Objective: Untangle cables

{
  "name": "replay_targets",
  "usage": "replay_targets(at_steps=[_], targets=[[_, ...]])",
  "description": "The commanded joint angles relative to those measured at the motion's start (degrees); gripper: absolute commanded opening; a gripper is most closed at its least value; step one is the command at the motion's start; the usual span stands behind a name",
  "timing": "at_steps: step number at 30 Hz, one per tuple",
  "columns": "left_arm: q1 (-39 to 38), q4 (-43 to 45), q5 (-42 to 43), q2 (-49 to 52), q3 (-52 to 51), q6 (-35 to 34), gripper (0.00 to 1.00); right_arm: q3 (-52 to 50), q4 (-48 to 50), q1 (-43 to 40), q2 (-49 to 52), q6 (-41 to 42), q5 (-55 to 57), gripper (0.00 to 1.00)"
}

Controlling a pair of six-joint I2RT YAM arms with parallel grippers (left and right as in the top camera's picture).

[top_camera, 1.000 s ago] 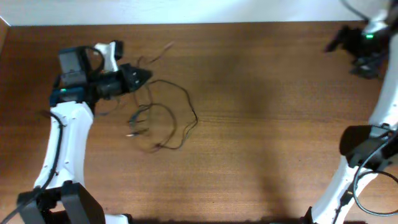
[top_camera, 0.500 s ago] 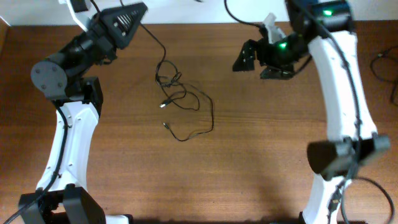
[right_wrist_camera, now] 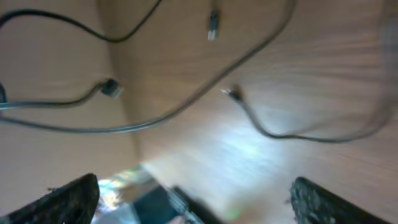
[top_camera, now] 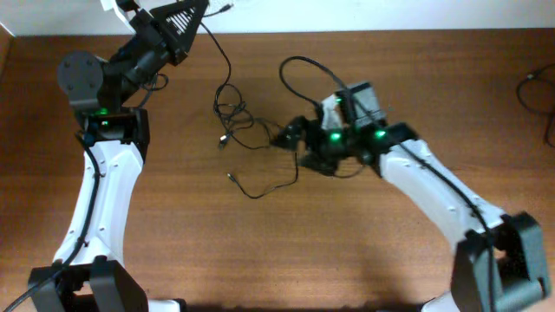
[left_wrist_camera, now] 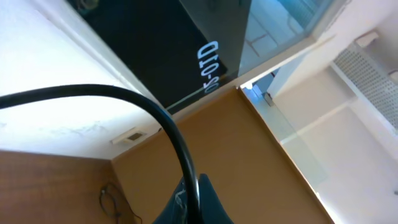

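left gripper (top_camera: 198, 12) is clamping shut on one strand of the cables (top_camera: 245, 130), tangle trailing below it | right gripper (top_camera: 290, 135) is hovering, jaws apart, tangle just ahead | cables are likely handling light, limp, snag-prone; grasping beside a plug (right_wrist_camera: 212, 26) is looking best | white lettering (left_wrist_camera: 208, 65) on dark panel is showing, not surely readable

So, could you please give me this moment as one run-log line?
task: untangle cables | left gripper: shut on cables, one strand held up | right gripper: open, low beside tangle
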Motion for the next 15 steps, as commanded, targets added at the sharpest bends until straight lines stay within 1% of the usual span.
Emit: replay_targets(at_steps=[1, 2, 3, 4, 5, 6, 7, 9, 10, 11, 12, 13, 14, 15], targets=[[-0.5, 3.0, 0.9, -0.6, 0.3, 0.1, 0.0, -0.2, 8.2, 4.2, 5.6, 26.6, -1.3, 0.98], [-1.0, 4.1, 0.9, -0.6, 0.3, 0.1, 0.0, -0.2, 15.5, 6.5, 10.5, 37.1, -1.1, 0.99], [-1.2, 4.0, 0.9, -0.6, 0.3, 0.1, 0.0, -0.2, 22.1, 7.9, 13.8, 43.0, -1.1, 0.95], [-1.2, 4.0, 0.9, -0.6, 0.3, 0.1, 0.0, -0.2, 28.3, 8.7, 16.4, 46.9, -1.1, 0.81], [-1.2, 4.0, 0.9, -0.6, 0.3, 0.1, 0.0, -0.2, 34.4, 9.4, 18.6, 48.8, -1.4, 0.38], [-1.2, 4.0, 0.9, -0.6, 0.3, 0.1, 0.0, -0.2, 38.0, 10.0, 19.8, 48.7, -1.8, 0.22], [-1.2, 4.0, 0.9, -0.6, 0.3, 0.1, 0.0, -0.2, 37.6, 10.3, 19.9, 47.0, -1.8, 0.06], [-0.9, 4.0, 0.9, -0.6, 0.3, 2.0, 0.0, -0.2, 35.4, 10.3, 19.9, 37.2, -2.1, 0.04], [-0.1, 3.7, 0.9, -0.6, 0.3, 6.1, 0.0, -0.2, 31.7, 9.9, 19.8, 31.3, -1.9, 0.04], [0.7, 2.6, 0.9, -0.6, 0.3, 10.1, 0.0, -0.2, 25.4, 9.1, 19.7, 27.8, -0.8, 0.04], [2.3, -0.2, 0.1, -0.6, 0.3, 15.0, 0.0, -0.2, 16.3, 7.7, 19.6, 23.3, 2.4, 0.04], [4.4, -5.1, -2.0, -0.6, 0.3, 18.6, 0.0, -0.2, 5.2, 5.2, 19.1, 16.7, 9.0, 0.04], [7.2, -11.7, -5.3, -0.6, 0.3, 21.7, 0.0, -0.2, -2.6, 2.9, 18.3, 12.9, 14.2, 0.04], [9.8, -17.1, -8.0, -0.6, 0.3, 24.5, 0.0, -0.1, -7.6, 0.8, 17.2, 10.2, 17.6, 0.04]])
